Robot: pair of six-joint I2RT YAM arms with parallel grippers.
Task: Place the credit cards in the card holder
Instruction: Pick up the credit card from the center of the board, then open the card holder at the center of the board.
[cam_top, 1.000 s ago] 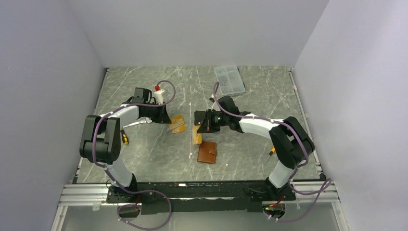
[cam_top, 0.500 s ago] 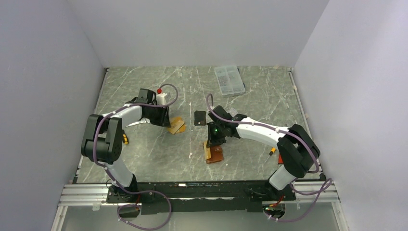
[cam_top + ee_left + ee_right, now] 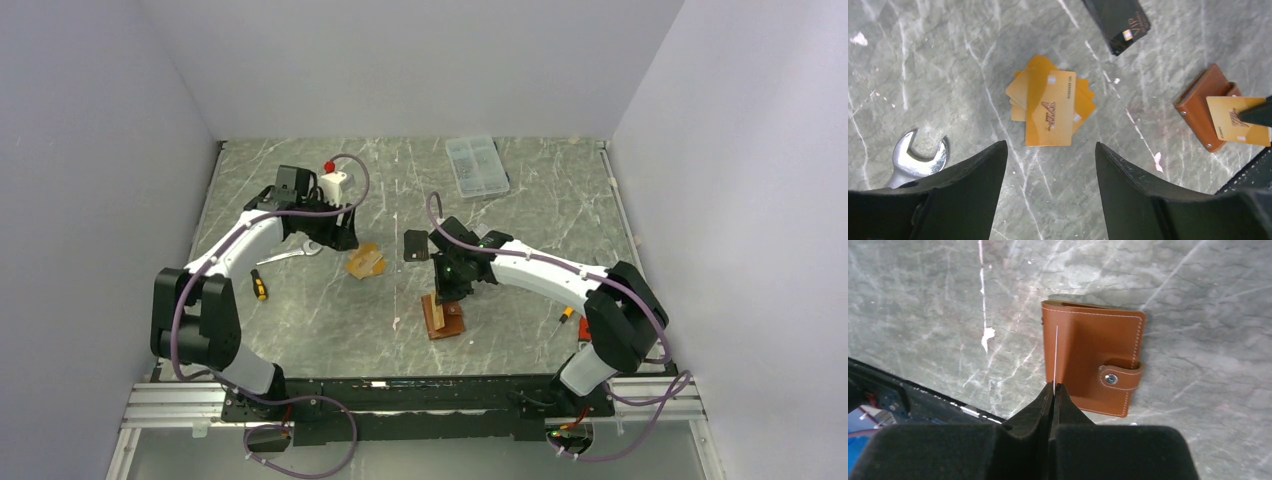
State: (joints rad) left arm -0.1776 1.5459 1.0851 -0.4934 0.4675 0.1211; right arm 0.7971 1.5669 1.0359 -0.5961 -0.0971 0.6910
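Pinching one orange card (image 3: 1056, 355) on edge between tightly clenched fingers, the right gripper (image 3: 1054, 386) hung directly above the brown wallet (image 3: 1098, 360), which lay shut on the table (image 3: 300, 310) with its snap tab fastened. The card pointed straight out from the fingertips, over the half of the wallet on the spine side and away from the tab; whether its far edge touched the leather could not be told.

The left gripper (image 3: 1048, 147), released with its fingers spread wide and nothing between them, hovered over a loose stack of orange cards (image 3: 1050, 107). That stack lay flat on the table below the gap between the two fingers and just ahead of their tips. A black card (image 3: 1120, 17) lay farther out beyond the stack, well apart from it, and a wrench (image 3: 915, 160) rested beside one of the left fingers.
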